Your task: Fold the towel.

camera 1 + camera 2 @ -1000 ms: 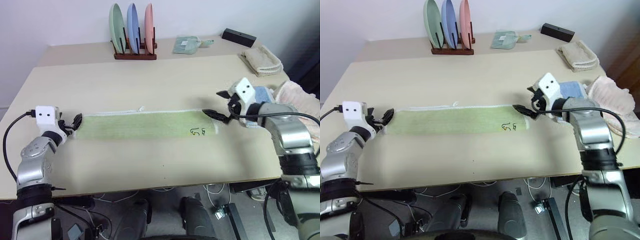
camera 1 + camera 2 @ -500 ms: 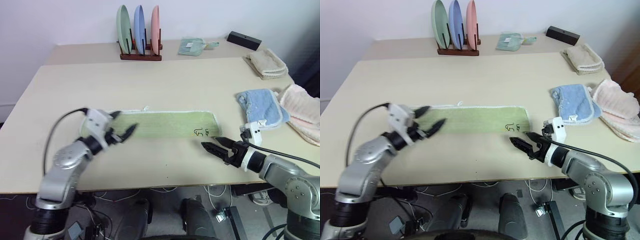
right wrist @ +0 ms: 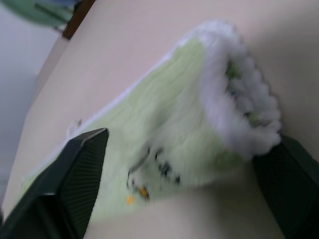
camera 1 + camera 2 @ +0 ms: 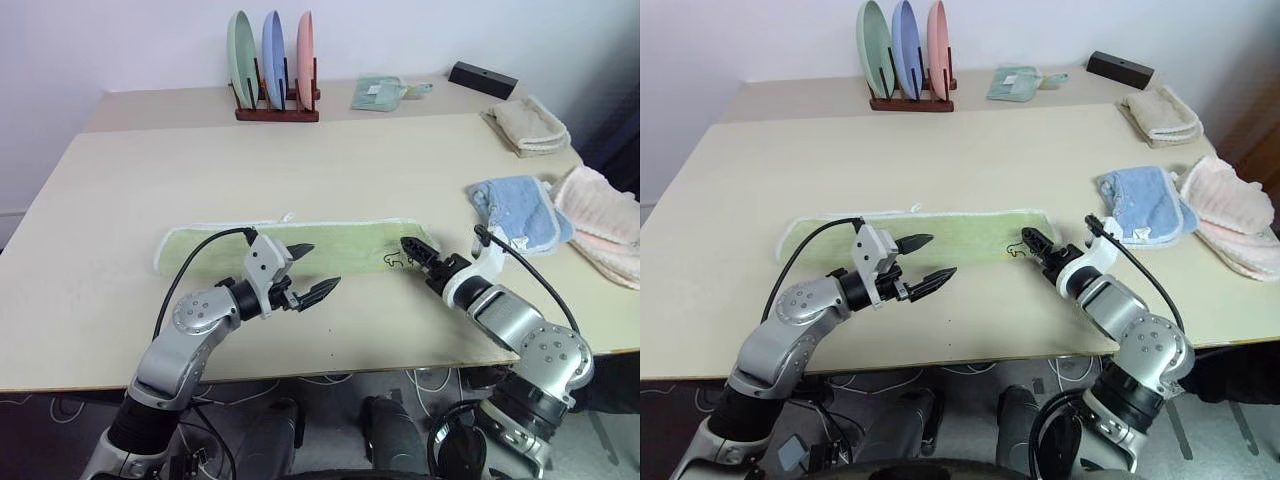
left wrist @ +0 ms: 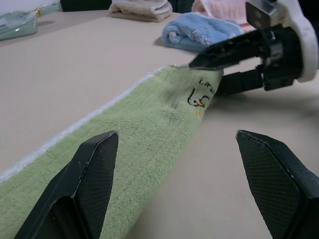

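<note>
Both your arms have swung inward: left gripper [image 4: 318,272] hovers open-jawed over the table [image 4: 120,180], and right gripper [image 4: 418,251] straddles the towel [image 4: 330,243] corner, jaws apart.

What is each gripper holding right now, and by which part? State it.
Nothing is held. The left gripper hangs open above the towel. The right gripper straddles the towel's logo corner, jaws not closed on it.
</note>
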### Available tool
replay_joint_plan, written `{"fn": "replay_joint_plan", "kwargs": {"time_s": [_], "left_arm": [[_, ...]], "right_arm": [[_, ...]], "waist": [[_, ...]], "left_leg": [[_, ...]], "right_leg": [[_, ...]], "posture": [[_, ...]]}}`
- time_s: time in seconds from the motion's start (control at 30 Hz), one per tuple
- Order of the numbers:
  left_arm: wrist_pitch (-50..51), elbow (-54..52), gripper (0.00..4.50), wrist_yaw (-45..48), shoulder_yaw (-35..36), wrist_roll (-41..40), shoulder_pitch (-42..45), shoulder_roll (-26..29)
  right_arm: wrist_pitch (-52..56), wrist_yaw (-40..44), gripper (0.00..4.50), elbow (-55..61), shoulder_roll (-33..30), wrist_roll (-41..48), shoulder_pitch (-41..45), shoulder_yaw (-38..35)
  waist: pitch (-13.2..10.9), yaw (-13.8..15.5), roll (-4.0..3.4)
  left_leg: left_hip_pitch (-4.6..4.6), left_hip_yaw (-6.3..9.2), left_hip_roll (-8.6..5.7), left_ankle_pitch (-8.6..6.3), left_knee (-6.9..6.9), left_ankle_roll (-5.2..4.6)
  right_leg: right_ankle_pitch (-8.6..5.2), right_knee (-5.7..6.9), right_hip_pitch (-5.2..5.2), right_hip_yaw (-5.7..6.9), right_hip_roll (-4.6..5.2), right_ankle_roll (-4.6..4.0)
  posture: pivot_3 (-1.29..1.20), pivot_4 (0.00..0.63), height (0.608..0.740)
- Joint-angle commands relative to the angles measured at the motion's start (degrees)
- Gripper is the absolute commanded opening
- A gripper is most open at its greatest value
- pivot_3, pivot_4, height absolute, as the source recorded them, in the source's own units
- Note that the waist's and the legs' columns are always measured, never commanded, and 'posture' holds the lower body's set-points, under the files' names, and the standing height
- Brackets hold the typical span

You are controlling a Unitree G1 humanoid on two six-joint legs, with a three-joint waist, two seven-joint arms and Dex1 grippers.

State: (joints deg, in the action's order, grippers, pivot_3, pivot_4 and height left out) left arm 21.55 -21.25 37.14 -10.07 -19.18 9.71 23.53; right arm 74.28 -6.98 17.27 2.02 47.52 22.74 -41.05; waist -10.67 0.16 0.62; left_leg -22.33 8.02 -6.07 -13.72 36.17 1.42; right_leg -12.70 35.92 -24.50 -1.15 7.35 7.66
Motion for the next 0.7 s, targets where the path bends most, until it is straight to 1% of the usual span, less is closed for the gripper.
{"fn": "replay_joint_plan", "kwargs": {"time_s": [0.03,0.2,0.33,0.37,0.47,0.5,0.57,0.67,0.7], "left_arm": [[-1.34,-2.1,3.87,0.02,0.62,0.35,-0.95,0.18],[-1.8,-2.14,3.87,-0.06,0.4,0.77,-1.99,0.13],[-2.19,-1.52,3.87,-0.07,0.28,1.09,-1.9,-0.3],[-2.39,-1.37,3.87,0.01,0.23,1.33,-1.87,-0.29],[-2.63,-0.99,3.87,0.34,0.22,1.58,-1.78,-0.24],[-2.7,-0.83,3.87,0.45,0.28,1.57,-1.7,-0.23],[-2.89,-0.44,3.87,0.67,0.4,1.64,-1.53,-0.19],[-3.12,0.0,3.87,0.75,0.83,1.71,-1.35,-0.07],[-3.19,0.04,3.87,0.74,0.93,1.71,-1.35,0.0]], "right_arm": [[-1.34,-2.48,2.6,-1.52,-0.44,0.53,0.46,-0.52],[-2.18,-3.77,0.05,-0.25,-1.88,2.7,0.61,-0.55],[-2.35,-3.23,0.01,1.77,-6.01,3.99,0.27,-0.21],[-2.25,-2.63,0.01,2.2,-7.87,3.8,-0.15,0.25],[-2.89,0.94,0.01,2.56,-16.02,3.81,-0.62,0.66],[-3.43,2.66,0.01,2.53,-19.54,3.11,-0.34,1.81],[-5.0,6.84,0.01,2.96,-26.03,0.93,-0.14,6.39],[-8.95,14.98,0.01,6.42,-34.56,-3.22,0.49,18.95],[-10.21,16.99,0.01,7.32,-36.27,-4.3,0.6,22.06]], "waist": [[0.0,-0.03,-0.01],[0.0,-0.71,-0.02],[-0.03,-0.75,-0.08],[-0.03,-0.77,-0.08],[-0.03,-0.75,-0.09],[-0.04,-0.79,-0.1],[-0.05,-0.82,-0.11],[-0.05,-1.23,-0.12],[-0.05,-1.34,-0.13]], "left_leg": [[0.0,0.0,0.0,0.0,-0.01,0.0],[0.0,0.02,0.0,0.0,-0.04,0.0],[-0.02,0.02,-0.02,0.0,-0.04,-0.01],[-0.02,0.02,-0.02,0.0,-0.04,-0.01],[-0.04,-0.01,-0.02,0.0,-0.05,-0.01],[-0.05,-0.03,-0.02,0.0,-0.04,-0.02],[-0.05,-0.09,-0.01,0.0,-0.05,-0.03],[-0.03,-0.21,0.04,-0.01,-0.11,-0.04],[-0.03,-0.23,0.1,-0.03,-0.1,-0.06]], "right_leg": [[0.0,0.0,0.0,0.0,0.0,0.0],[0.0,0.0,-0.01,0.0,0.0,0.0],[-0.01,0.0,-0.01,0.01,0.0,0.0],[-0.01,-0.01,-0.01,0.01,0.0,0.01],[-0.02,-0.02,-0.01,0.01,0.0,0.02],[-0.02,-0.04,-0.01,0.01,0.0,0.02],[-0.02,-0.08,0.0,0.02,0.0,0.02],[-0.03,-0.11,0.0,0.03,-0.02,0.03],[-0.03,-0.13,0.0,0.04,-0.06,0.03]], "posture": [[0.0,0.15,0.74],[0.0,0.15,0.74],[0.0,0.15,0.74],[0.0,0.15,0.74],[0.0,0.15,0.74],[0.0,0.15,0.74],[0.0,0.15,0.74],[0.0,0.15,0.74],[0.0,0.15,0.74]]}}
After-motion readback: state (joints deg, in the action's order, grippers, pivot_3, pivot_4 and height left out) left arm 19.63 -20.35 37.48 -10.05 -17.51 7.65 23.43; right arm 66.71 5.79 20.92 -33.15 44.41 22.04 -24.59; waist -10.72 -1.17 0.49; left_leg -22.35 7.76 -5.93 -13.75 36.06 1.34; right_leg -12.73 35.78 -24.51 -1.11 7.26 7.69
